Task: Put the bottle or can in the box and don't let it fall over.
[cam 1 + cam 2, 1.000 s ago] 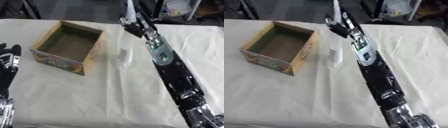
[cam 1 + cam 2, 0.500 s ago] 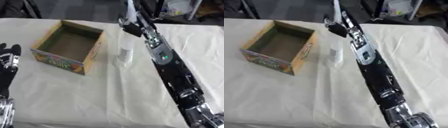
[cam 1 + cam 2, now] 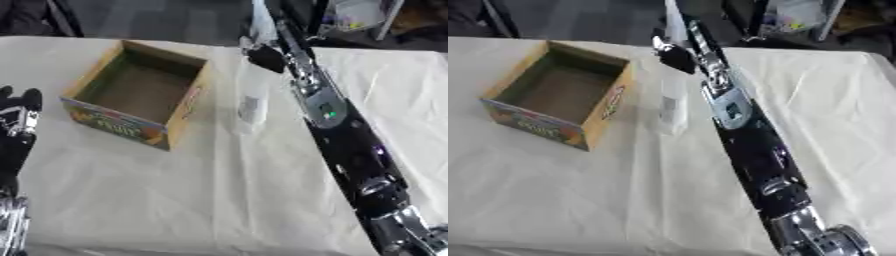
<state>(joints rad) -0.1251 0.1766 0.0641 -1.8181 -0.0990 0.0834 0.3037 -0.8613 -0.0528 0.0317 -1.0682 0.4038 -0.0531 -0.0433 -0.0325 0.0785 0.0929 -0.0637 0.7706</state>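
**Clear bottle stands beside the open box, right arm stretched past it**

A clear bottle (image 3: 251,102) stands upright on the cloth-covered surface (image 3: 219,200), in the upper middle of the frame, just to the right of the cardboard box (image 3: 137,95) and outside it. The bottle is pale and see-through with a small darker label on its side; its top shows pale against the dark floor behind. The box sits in the upper left of the frame, open at the top, its inside dark and bare, its outer walls printed in bright colours.

The right arm runs from the lower right corner diagonally up to the top centre, passing just right of the bottle. The right hand (image 3: 677,56) shows as a dark shape at the bottle's upper part, near the far edge of the surface; whether its fingers are released, clenched or touching the bottle cannot be told.

The left hand (image 3: 19,117) rests at the left edge of the frame, fingers up and relaxed, holding nothing, well apart from the box
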